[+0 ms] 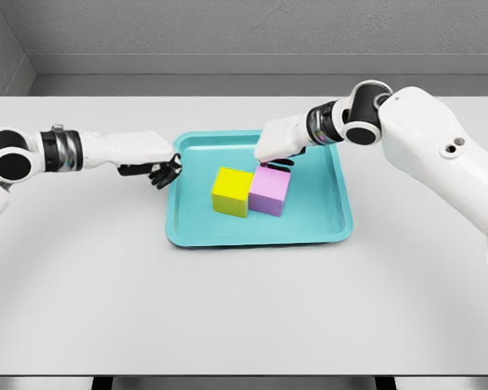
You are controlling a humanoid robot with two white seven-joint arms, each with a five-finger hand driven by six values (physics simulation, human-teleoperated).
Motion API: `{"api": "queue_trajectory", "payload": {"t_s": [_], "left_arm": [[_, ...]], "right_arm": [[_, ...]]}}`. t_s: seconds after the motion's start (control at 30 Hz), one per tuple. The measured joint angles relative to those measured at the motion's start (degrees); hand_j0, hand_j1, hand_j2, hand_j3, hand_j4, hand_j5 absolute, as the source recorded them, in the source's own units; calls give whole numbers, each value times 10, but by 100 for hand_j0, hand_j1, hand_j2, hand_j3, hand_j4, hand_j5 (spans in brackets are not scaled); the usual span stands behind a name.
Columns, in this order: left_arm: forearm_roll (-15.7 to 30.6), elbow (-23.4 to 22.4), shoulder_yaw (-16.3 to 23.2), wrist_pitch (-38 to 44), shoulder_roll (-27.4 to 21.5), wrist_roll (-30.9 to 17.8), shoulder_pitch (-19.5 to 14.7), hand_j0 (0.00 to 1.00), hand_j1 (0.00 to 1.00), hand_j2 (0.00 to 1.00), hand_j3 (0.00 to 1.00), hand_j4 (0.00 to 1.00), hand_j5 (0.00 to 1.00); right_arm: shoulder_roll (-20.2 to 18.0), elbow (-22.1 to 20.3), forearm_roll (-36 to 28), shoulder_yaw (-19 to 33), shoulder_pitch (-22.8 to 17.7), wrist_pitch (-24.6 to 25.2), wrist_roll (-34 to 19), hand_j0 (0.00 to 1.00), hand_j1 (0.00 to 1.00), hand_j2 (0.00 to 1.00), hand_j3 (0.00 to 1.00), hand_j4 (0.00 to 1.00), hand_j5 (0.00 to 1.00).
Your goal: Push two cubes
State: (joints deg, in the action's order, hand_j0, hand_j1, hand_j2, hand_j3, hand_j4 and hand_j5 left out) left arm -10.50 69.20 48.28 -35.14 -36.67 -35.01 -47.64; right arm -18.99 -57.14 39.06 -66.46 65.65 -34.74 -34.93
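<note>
A yellow cube (230, 191) and a pink cube (270, 192) are seen touching side by side in a teal tray (333, 231) on the tabletop (244, 309). The right robot hand (278, 148) is curled, empty, against the pink cube's far top edge. The left robot hand (161, 171) is curled, empty, at the tray's left rim. The cubes are judged rigid, light and easily slid; flat faces should be pushed squarely.

yellow cube (231, 190) and pink cube (270, 191) touching, side by side in teal tray (325, 219)
</note>
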Motion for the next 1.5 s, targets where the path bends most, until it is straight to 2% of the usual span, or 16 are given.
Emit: {"api": "queue_trajectory", "payload": {"t_s": [0.33, 0.5, 0.63, 1.0, 1.2, 1.3, 1.33, 1.37, 1.4, 1.5], "left_arm": [[-4, 62, 44, 0, -22, 0, -2, 0, 0, 0, 0, 0, 0], [-6, 69, 56, 0, -24, 0, -3, 0, 0, 0, 0, 0, 0], [-20, 70, 71, 0, -16, 0, -4, 0, 0, 0, 0, 0, 0], [-42, 76, 81, 0, -7, 0, -8, 0, 0, 0, 0, 0, 0], [-55, 77, 89, 0, 9, 0, -13, 0, 0, 0, 0, 0, 0], [-59, 76, 90, 0, 17, 0, -14, 0, 0, 0, 0, 0, 0], [-59, 75, 90, 0, 18, 0, -15, 0, 0, 0, 0, 0, 0], [-60, 75, 90, 0, 20, 0, -15, 0, 0, 0, 0, 0, 0], [-60, 75, 90, 0, 23, 0, -16, 0, 0, 0, 0, 0, 0], [-60, 75, 90, 0, 29, 0, -17, 0, 0, 0, 0, 0, 0]], "right_arm": [[-4, -16, 5, -2, -3, 11, 0, 0, 0, 0, 0, 0, 0], [-10, -27, 5, -4, -6, 21, 2, 0, 0, 0, 0, 0, 0], [-16, -29, 2, 1, -5, 10, 0, 0, 0, 0, 0, 0, 0], [-10, -5, -2, 42, -1, -3, -1, 0, 0, 0, 0, 0, 0], [-24, 12, -6, 125, -6, -4, -1, 0, 0, 0, 0, 0, 0], [-50, 16, -8, 169, -25, -4, -1, 1, 1, 1, 1, 1, 1], [-63, 16, -14, 186, -44, -4, -1, 2, 2, 2, 2, 2, 2], [-78, 16, -31, 206, -56, -4, -1, 4, 4, 4, 4, 4, 4], [-97, 17, -53, 223, -60, -4, -1, 12, 12, 12, 12, 12, 12], [-140, 17, -107, 251, -76, -4, -1, 22, 22, 22, 22, 22, 22]]}}
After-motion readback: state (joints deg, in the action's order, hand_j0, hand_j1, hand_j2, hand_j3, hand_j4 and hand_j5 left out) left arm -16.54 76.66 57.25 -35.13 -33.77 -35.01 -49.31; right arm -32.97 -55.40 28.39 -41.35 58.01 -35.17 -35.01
